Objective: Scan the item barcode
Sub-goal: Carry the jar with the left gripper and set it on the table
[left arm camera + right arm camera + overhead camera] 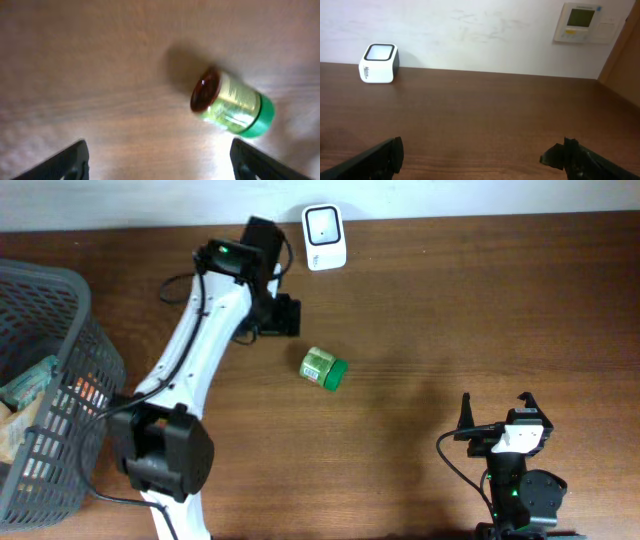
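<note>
A: Where's the bottle?
B: I see the bottle (pixel 324 369) on its side mid-tabletop (pixel 470 300), green cap toward the lower right. It's well apart from the white scanner (pixel 324 224) at the back edge.
A: Left tool?
B: Left tool (pixel 159 152) is spread wide with nothing in it. Its wrist view has both fingers (pixel 75 160) at the bottom corners with bare wood between. The bottle lies ahead and to the right of them, not touching. That view gives me the brown base end, which overhead doesn't. It's blurred, so I can't read the label there.
A: Overhead any better for the barcode?
B: No. Pale label faces up, but the print is too small to tell.
A: Right tool?
B: Right tool (pixel 479 157) is at full spread and empty, near the front right of the tabletop. Its wrist view doesn't catch the bottle. It does show the scanner's side and lit top, plus a wall panel (pixel 580 22) outside the overhead frame.
A: Anything else?
B: Only overhead shows the wire basket (pixel 60 280) at far left, with packets in it.
</note>
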Robot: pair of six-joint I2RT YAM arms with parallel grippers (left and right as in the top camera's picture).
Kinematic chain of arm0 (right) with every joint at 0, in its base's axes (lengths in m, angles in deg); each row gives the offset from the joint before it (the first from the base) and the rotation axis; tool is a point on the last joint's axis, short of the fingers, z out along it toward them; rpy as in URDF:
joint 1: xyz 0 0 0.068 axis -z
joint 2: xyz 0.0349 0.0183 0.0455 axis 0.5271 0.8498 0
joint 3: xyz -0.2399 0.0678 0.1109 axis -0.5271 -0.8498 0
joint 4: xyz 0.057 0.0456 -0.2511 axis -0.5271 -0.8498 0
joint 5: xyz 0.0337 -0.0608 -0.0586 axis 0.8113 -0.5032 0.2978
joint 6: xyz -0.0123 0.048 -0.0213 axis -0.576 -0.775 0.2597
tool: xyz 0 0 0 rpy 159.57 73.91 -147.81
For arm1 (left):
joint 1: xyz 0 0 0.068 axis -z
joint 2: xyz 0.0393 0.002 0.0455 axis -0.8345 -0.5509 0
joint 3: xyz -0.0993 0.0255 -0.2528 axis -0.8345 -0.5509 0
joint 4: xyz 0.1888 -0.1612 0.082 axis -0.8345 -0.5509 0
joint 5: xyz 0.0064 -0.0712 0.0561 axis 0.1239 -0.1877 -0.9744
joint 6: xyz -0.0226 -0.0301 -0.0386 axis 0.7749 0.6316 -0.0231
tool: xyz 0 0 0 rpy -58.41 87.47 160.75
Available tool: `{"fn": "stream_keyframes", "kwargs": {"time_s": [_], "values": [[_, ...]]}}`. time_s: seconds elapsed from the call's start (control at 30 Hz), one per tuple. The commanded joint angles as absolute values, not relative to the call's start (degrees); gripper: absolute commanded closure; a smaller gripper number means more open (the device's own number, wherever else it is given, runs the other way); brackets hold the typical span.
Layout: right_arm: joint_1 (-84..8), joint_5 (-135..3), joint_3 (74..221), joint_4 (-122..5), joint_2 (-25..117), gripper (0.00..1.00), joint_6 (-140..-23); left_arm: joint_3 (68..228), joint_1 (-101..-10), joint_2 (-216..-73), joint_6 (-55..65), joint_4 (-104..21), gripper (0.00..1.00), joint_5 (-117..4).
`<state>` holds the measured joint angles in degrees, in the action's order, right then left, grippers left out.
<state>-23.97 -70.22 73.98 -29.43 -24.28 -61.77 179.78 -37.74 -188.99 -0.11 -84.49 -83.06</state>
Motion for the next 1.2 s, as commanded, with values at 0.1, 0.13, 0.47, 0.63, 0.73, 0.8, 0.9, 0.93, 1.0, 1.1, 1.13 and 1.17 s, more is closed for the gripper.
{"fn": "stream_keyframes", "kwargs": {"time_s": [0.1,0.13,0.47,0.63,0.73,0.8,0.9,0.93,1.0,1.1,1.13,1.17], "values": [[-24.3,-70.27,73.68,-29.65,-24.66,0.02,-62.3,169.46,-33.61,-188.2,-2.97,-66.22,0.08,-81.7],[-24.3,-70.27,73.68,-29.67,-24.66,0.02,-62.28,169.13,-32.21,-189.27,-3.3,-65.26,0.08,-81.33],[-24.3,-70.27,73.68,-29.65,-24.66,0.02,-62.3,174.53,-32.52,-188.55,-10.88,-67.6,0.08,-81.51],[-24.3,-70.27,73.68,-29.67,-24.66,0.02,-62.3,184.43,-41.04,-179.29,-10.47,-73.43,0.07,-81.51],[-24.3,-70.27,73.68,-29.67,-24.66,0.02,-62.3,184.43,-46.15,-174.46,-8.28,-69.28,0.03,-81.29],[-24.3,-70.27,73.68,-29.65,-24.66,0.02,-62.3,184.41,-46.57,-174.28,-7.41,-64.58,0.01,-78.25],[-24.3,-70.27,73.68,-29.65,-24.66,0.02,-62.28,184.41,-46.57,-174.28,-7.41,-65.22,0.01,-75.85],[-24.3,-70.27,73.68,-29.65,-24.66,0.02,-62.3,184.41,-46.57,-174.28,-7.41,-65.5,0.0,-75.85],[-24.3,-70.27,73.68,-29.65,-24.66,0.02,-62.3,184.41,-46.57,-174.28,-7.43,-66.42,0.0,-75.91],[-24.3,-70.27,73.68,-29.67,-24.66,0.02,-62.28,184.41,-46.59,-174.28,-7.49,-67.18,0.01,-75.93],[-24.3,-70.27,73.68,-29.67,-24.66,0.02,-62.3,184.41,-46.59,-174.28,-7.49,-67.18,0.01,-75.93],[-24.3,-70.27,73.68,-29.65,-24.66,0.02,-62.3,184.41,-46.63,-174.28,-7.49,-67.18,0.01,-75.93]]}}
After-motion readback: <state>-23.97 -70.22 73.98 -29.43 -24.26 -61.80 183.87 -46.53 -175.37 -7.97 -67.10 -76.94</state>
